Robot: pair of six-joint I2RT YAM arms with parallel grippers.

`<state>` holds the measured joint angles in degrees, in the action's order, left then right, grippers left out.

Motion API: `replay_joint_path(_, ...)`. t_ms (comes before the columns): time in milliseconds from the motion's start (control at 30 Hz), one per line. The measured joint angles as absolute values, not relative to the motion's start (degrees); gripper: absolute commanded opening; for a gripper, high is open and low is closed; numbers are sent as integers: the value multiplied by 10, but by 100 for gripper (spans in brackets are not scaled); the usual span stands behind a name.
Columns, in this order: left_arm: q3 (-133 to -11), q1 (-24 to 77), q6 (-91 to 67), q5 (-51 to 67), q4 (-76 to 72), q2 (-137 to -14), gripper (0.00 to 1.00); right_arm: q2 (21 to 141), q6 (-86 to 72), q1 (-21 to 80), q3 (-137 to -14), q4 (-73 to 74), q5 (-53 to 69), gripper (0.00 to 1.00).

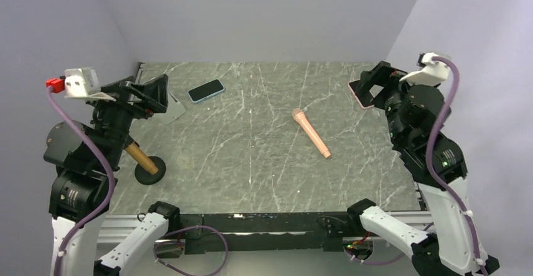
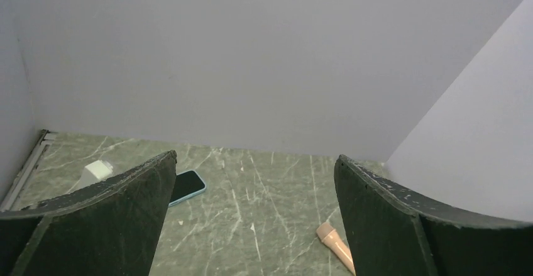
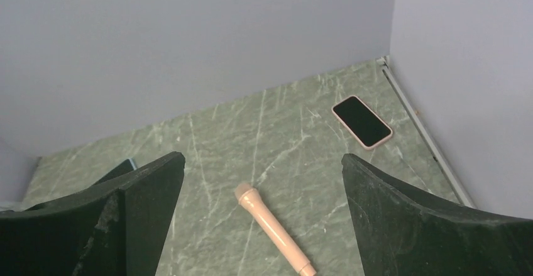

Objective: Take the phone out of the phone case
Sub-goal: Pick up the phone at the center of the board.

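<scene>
The blue-cased phone (image 1: 206,90) and pink-cased phone (image 3: 362,121) are lying untouched, cases on; the left end effector (image 2: 254,160) and right end effector (image 3: 262,158) are hanging open, empty.

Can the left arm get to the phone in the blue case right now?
Probably yes. The blue-cased phone lies flat on the table just ahead of the open left claw, and nothing seems to lie between them.

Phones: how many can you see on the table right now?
2. A blue-cased phone lies at the far left. A pink-cased phone lies at the far right, half hidden in the top view but plain in the right wrist view. No other phone shows.
</scene>
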<state>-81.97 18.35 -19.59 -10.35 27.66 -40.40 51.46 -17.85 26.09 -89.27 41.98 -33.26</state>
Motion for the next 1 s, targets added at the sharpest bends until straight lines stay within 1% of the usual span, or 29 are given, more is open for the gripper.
replay_joint_path(267, -783, 184, -184, -95, 267, -426, 99, 556, -182, 261, -823, 396, -347, 100)
replay_joint_path(567, -740, 183, -166, -69, 235, -486, 99, 589, -180, 253, -731, 313, -338, 100)
replay_joint_path(767, -701, 183, -144, -53, 227, -526, 99, 663, -196, 177, -673, 244, -285, 100)
replay_joint_path(867, -677, 183, -128, -49, 223, -537, 99, 723, -211, 128, -650, 224, -243, 100)
replay_joint_path(1000, -645, 183, -100, -34, 212, -547, 99, 814, -210, 79, -654, 202, -211, 100)
